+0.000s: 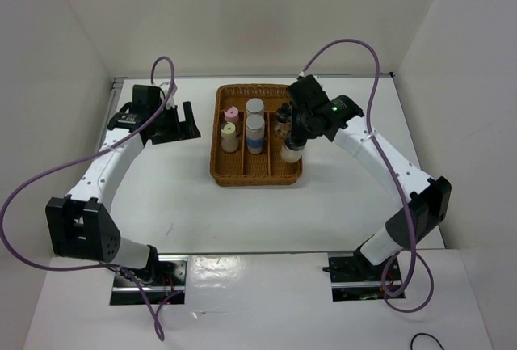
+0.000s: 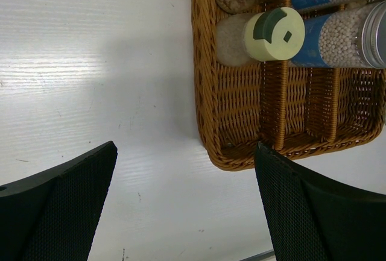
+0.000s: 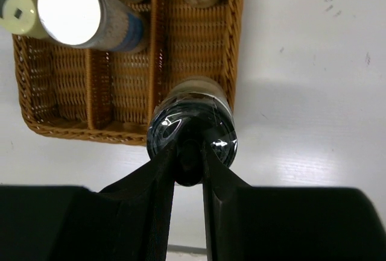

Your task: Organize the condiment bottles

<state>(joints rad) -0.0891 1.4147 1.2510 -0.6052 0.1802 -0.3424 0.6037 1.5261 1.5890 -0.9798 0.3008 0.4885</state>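
Note:
A brown wicker tray (image 1: 216,156) with three lengthwise compartments sits mid-table. The pink-lidded jar (image 1: 232,113) and yellow-lidded jar (image 1: 229,130) stand in its left compartment. Two silver-lidded jars (image 1: 255,106) (image 1: 255,124) stand in the middle one. A black-lidded jar (image 1: 283,115) stands at the back of the right one. My right gripper (image 1: 297,136) is shut on the knob of a second black-lidded jar (image 3: 192,122), upright at the near end of the right compartment; I cannot tell if it touches the tray floor. My left gripper (image 1: 174,124) is open and empty, left of the tray.
In the left wrist view the tray's near left corner (image 2: 235,146) lies just beyond my open left gripper (image 2: 186,149), with the yellow-lidded jar (image 2: 274,34) and a blue-labelled jar (image 2: 344,38) behind it. White walls enclose the table on three sides.

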